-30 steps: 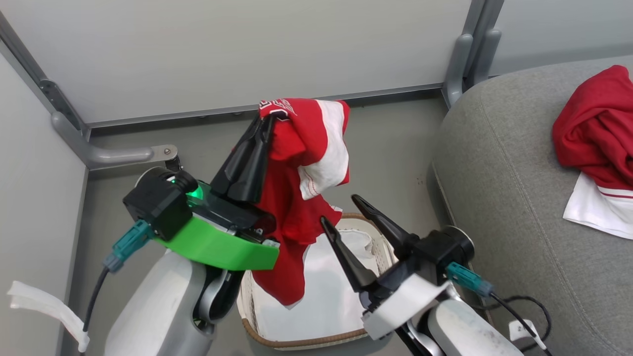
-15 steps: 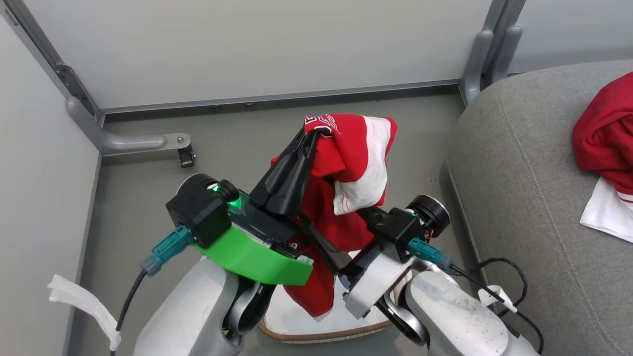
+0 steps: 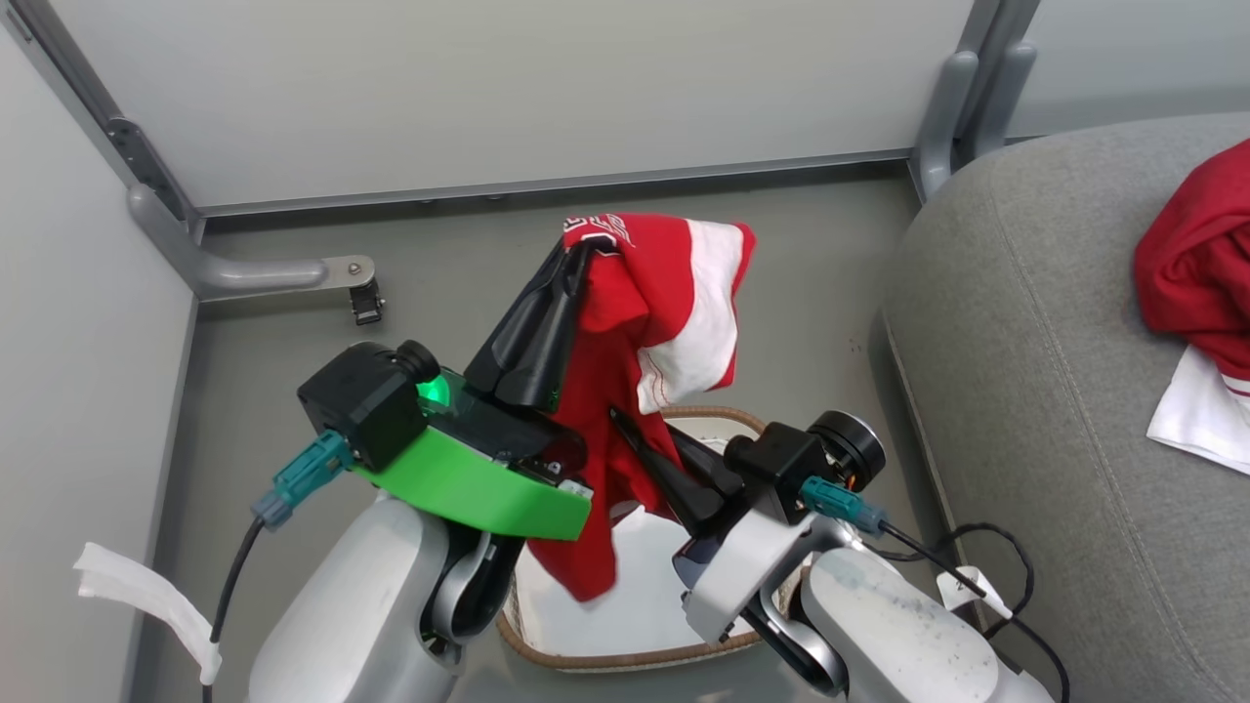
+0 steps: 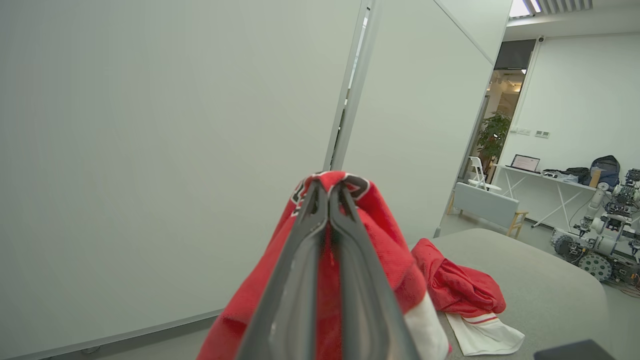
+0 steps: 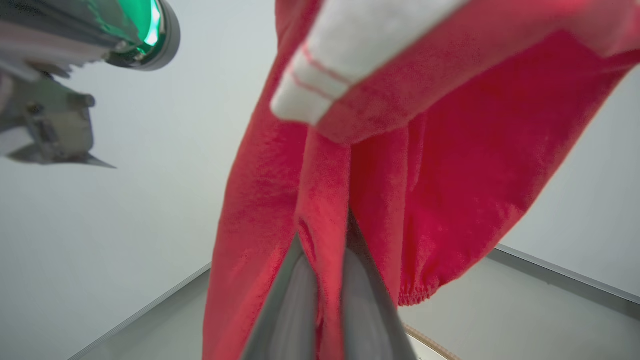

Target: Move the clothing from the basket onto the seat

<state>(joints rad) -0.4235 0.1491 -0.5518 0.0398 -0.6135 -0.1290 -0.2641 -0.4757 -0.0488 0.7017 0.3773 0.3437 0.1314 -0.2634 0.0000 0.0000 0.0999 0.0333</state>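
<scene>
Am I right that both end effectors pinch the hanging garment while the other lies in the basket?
No: the head view shows the other garment on the seat, not the basket. Left end effector and right end effector do pinch the hanging garment.

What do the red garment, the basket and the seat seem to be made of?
Garment: soft matte knit cloth, likely a sports mesh; it drapes and folds, with a fine grainy texture. Basket: rim looks woven, brown, perhaps rattan or a plastic imitation. Seat: grey woven upholstery, matte, with stitched seams.
</scene>
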